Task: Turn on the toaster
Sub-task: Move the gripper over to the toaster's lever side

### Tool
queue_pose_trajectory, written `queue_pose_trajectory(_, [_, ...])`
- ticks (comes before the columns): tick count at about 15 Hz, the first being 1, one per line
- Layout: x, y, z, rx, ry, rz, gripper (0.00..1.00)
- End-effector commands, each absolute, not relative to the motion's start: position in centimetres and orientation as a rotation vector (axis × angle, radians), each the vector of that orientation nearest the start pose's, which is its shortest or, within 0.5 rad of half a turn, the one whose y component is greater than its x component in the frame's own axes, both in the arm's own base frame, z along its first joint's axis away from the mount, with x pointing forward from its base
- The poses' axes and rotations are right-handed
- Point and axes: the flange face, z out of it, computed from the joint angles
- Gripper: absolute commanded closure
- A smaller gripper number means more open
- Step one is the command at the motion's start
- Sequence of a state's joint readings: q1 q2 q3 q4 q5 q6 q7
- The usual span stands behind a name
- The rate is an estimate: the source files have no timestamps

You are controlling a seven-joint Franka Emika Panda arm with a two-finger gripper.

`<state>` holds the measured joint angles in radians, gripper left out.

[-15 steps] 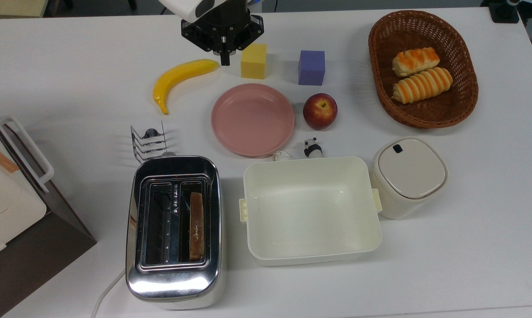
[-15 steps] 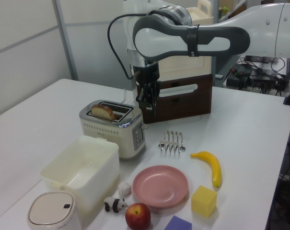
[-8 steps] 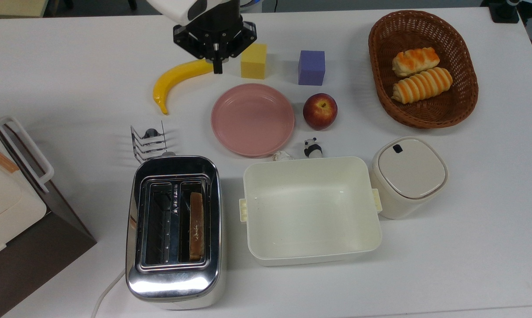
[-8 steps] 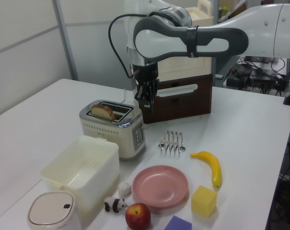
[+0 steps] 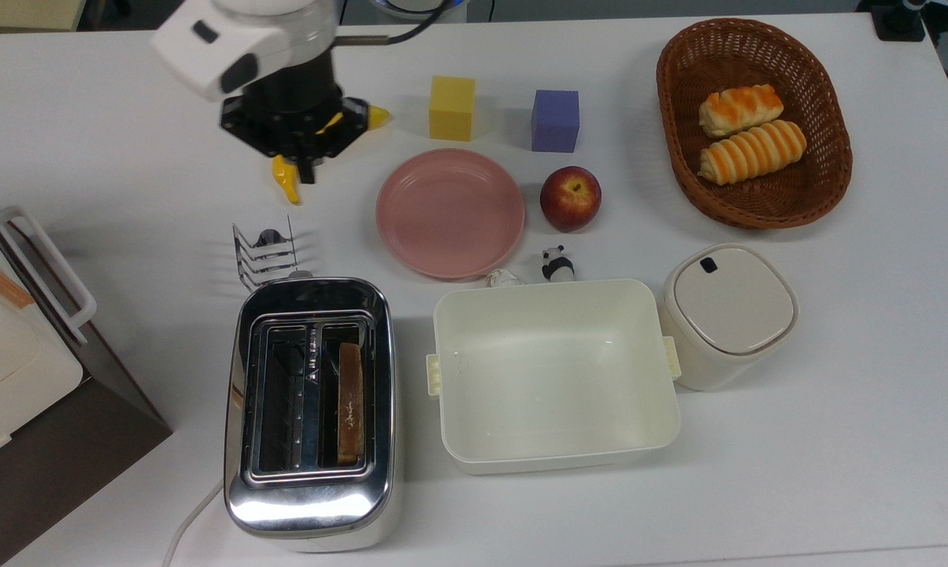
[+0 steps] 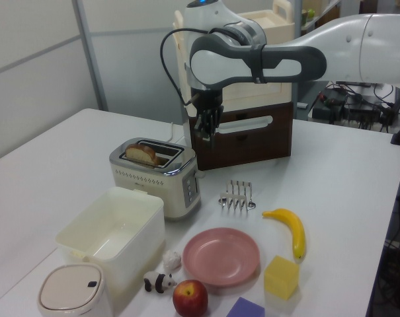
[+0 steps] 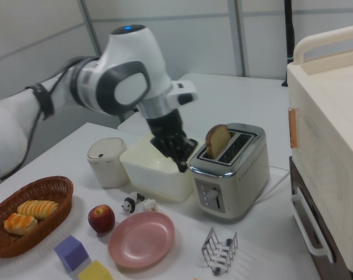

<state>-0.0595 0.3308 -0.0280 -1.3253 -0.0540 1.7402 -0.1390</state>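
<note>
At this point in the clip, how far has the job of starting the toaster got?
Done: a slice of bread sits raised in one slot of the shiny chrome two-slot toaster, so it is loaded but not yet pushed down. In hand: the gripper hangs in the air above the table near the toaster's control end, holding nothing and touching nothing. Left: reach the front controls and press the toaster on.

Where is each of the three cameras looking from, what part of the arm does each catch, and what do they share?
Top view: overhead, straight down on the table; wrist and gripper above the banana.
Left view: raised, at the table's plate-and-fruit end, facing the toaster and brown cabinet; forearm, wrist and gripper.
Right view: raised, from the cabinet side, facing the basket; upper arm, wrist and gripper.
All share the toaster, its bread slice and the pink plate.
</note>
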Motion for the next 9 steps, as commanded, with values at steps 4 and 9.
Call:
queue_pose_trajectory(4, [68.7, -10.8, 52.1, -3.224, -0.117, -0.15, 1.0])
queue_pose_trajectory(9, [69.6, -11.0, 48.8, -3.212, -0.147, -0.095, 1.0])
